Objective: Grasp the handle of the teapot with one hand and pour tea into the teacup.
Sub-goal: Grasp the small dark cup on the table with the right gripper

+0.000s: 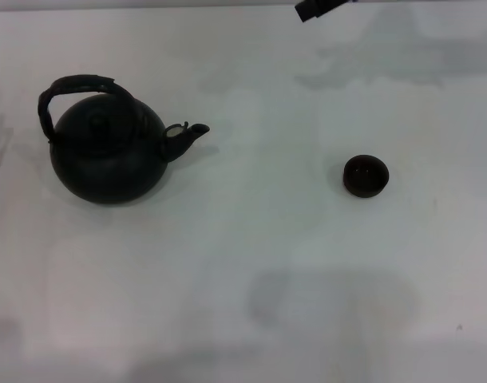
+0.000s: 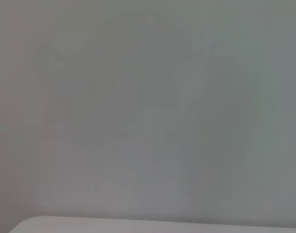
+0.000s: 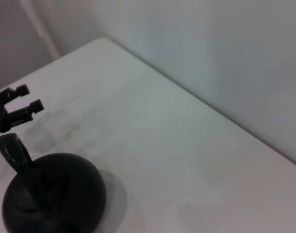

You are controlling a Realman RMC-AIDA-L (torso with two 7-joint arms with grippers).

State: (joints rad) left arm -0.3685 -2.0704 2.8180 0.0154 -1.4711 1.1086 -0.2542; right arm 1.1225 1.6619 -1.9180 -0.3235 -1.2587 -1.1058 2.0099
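The pouring task is only just getting under way: nothing is being held yet. The left gripper [image 3: 30, 97] is showing only in the right wrist view, where it is hovering low over the white surface [image 1: 243, 279] with its fingers [image 3: 36, 104] standing apart and nothing between them. The teapot [image 1: 108, 155] is sitting upright on the surface near those open fingers but clear of them, and its arched handle [image 1: 76, 89] is standing up on the side of the pot facing them, untouched. From the fingers, the spout [image 1: 188, 134] is lying on the far side of the pot, pointing on toward the teacup [image 1: 365, 176]. The teacup is sitting upright well beyond the spout, apart from everything else, and its dark inside is giving no sign of whether any tea is in it.

The right gripper [image 1: 319, 7] is barely entering the head view, at the far edge, well away from both the cup and the pot. It is moving.

Everything is therefore remaining to be done: closing on the handle, lifting the pot, carrying the spout across to the cup, and tipping.
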